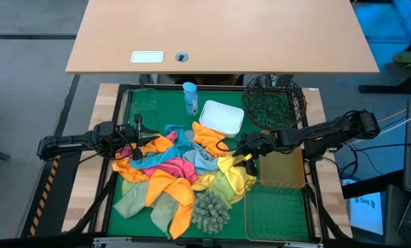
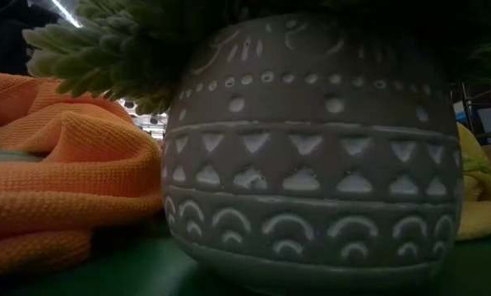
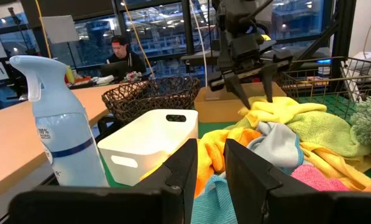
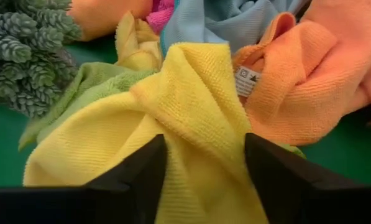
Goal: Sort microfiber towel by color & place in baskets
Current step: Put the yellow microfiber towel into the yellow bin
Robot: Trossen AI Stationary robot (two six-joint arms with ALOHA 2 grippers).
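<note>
**Right hand set astride a yellow towel**

Right hand (image 4: 204,180) is lowered onto the yellow towel (image 4: 191,112) at the pile's edge near the gold basket (image 1: 277,200), its fingers straddling a raised fold but not yet seen pinched. Being soft, light and limp, the cloth is judged best taken at that ridge (neighbouring cloths may drag along). Left hand (image 3: 209,180) is held narrowly parted and empty over the pile's far side.
</note>
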